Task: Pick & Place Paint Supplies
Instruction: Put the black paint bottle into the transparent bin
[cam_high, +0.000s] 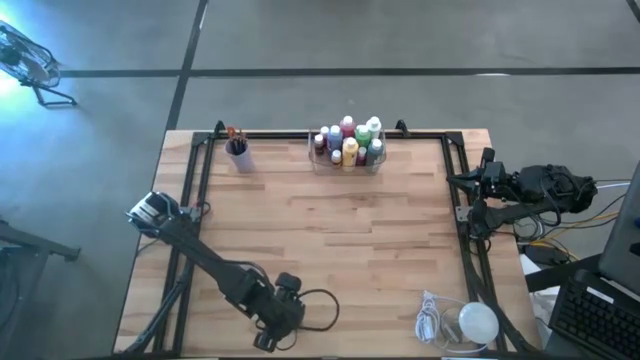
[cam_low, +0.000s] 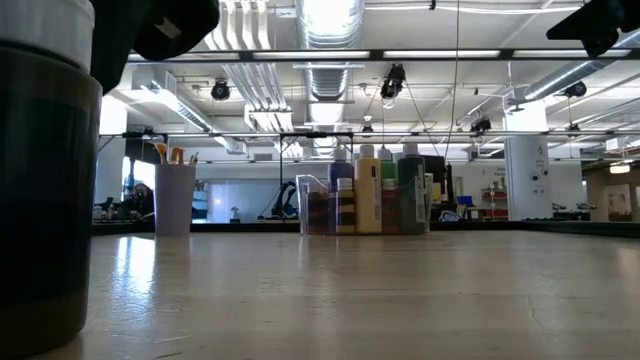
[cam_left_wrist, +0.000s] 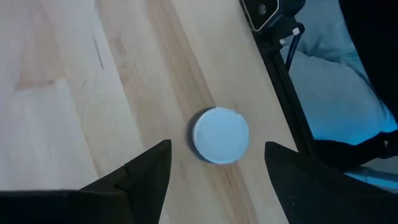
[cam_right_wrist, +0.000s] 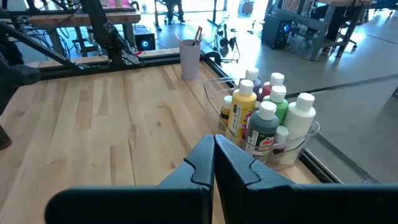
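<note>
while the left claw (cam_high: 268, 335) hangs low over the bench (cam_high: 330, 260) at about seven o'clock in the overhead view, its fingers (cam_left_wrist: 146, 171) stand wide apart and hold nothing. straight below them stands one bottle (cam_left_wrist: 220, 135), seen cap-on as a pale round disc on the wood, between the two fingers and touching neither. in the low view that same bottle (cam_low: 45, 180) fills the near left edge as a dark body under a pale cap.

at eleven o'clock, by the far edge, a cup (cam_high: 238, 155) holds the brushes (cam_high: 234, 133) upright.

at twelve o'clock a clear tray (cam_high: 345, 163) holds the other bottles (cam_high: 349, 143) packed together upright, yellow, green, pink and white among them.

at five o'clock a white lump (cam_high: 477, 323) lies with its coiled cord (cam_high: 430, 318) beside it.

at three o'clock the right claw (cam_right_wrist: 214, 163) waits over the bench's right side, fingers pressed fully together and empty.
</note>
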